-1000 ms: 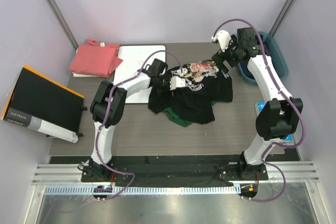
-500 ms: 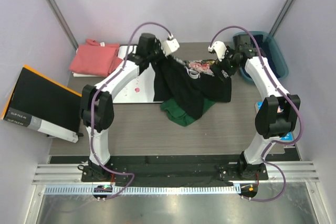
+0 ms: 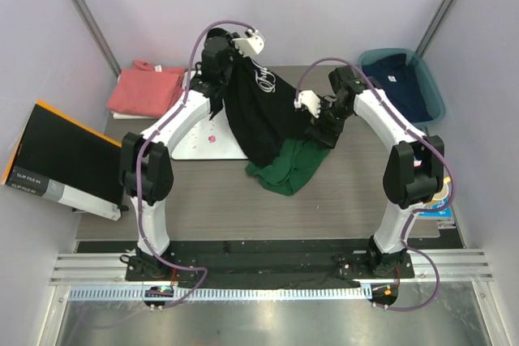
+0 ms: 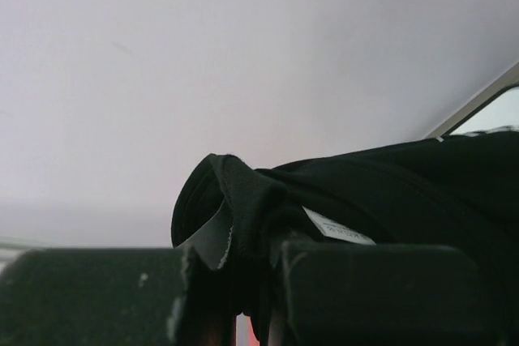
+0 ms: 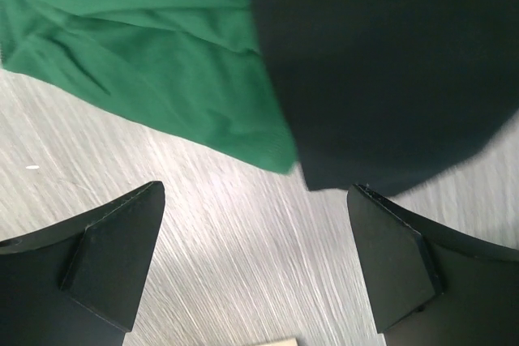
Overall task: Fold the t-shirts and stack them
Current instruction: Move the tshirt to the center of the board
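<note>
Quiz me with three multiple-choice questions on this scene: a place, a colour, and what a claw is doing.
1. Where does the folded salmon-pink cloth t-shirt lie?
A) in a bin
B) at the far left corner of the table
C) under the right arm

2. What colour is the crumpled cloth on the table below the hanging black t-shirt with white script lettering?
A) green
B) yellow
C) white

3. How is the right gripper?
A) shut on cloth
B) open and empty
C) out of view

Answers: B, it lies beside the white rectangular board; A, top and wrist views show green; B, its fingers stand apart over bare table.
</note>
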`<state>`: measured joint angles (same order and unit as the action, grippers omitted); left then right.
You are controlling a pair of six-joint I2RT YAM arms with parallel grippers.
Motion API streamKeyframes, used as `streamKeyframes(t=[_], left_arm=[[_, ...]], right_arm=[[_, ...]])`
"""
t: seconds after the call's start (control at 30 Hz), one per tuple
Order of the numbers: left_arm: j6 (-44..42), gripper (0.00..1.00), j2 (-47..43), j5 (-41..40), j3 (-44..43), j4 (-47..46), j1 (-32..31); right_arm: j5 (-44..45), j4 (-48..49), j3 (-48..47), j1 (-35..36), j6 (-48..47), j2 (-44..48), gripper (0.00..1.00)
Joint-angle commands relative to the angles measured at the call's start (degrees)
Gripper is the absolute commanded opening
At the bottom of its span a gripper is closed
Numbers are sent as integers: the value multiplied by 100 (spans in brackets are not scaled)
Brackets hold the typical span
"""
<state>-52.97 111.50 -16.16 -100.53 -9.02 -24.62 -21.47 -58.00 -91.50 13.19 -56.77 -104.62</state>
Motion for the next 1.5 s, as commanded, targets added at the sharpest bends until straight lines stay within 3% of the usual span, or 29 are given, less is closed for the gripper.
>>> streamKeyframes(t=[0.0,0.27,0.57,0.77,1.0,1.1,1.2,1.23,1.27,1.47], left_arm=[[-503,0,205,-826,-308,-997,238],[-504,0,504,-1135,-837,-883,493],[-258,0,109,-1020,84,-918,371],[-152,0,-217,-1012,753,-927,256],[-143,0,-287,-1091,816,-1006,247],[-214,0,-322,-1064,860,-1085,256],[-240,0,-357,-1047,921,-1137,256],[-231,0,-349,-1038,956,-1146,256],[-240,0,-375,-1038,965,-1164,256],[-161,0,-445,-985,1132,-1173,256]], right_arm=[[-155,-273,-113,201,-308,-120,100],[-278,-449,-209,509,-598,-436,100],[-524,366,-543,781,51,-1305,100],[-971,456,-1246,808,693,-1877,100],[-964,737,-1151,1027,957,-2281,98],[-676,772,-1115,1071,1089,-2466,83],[-184,781,-1124,1072,1308,-2616,41],[-51,772,-1159,1072,1370,-2703,12],[55,738,-1168,1080,1397,-2713,1],[591,825,-1133,914,1608,-1908,1]])
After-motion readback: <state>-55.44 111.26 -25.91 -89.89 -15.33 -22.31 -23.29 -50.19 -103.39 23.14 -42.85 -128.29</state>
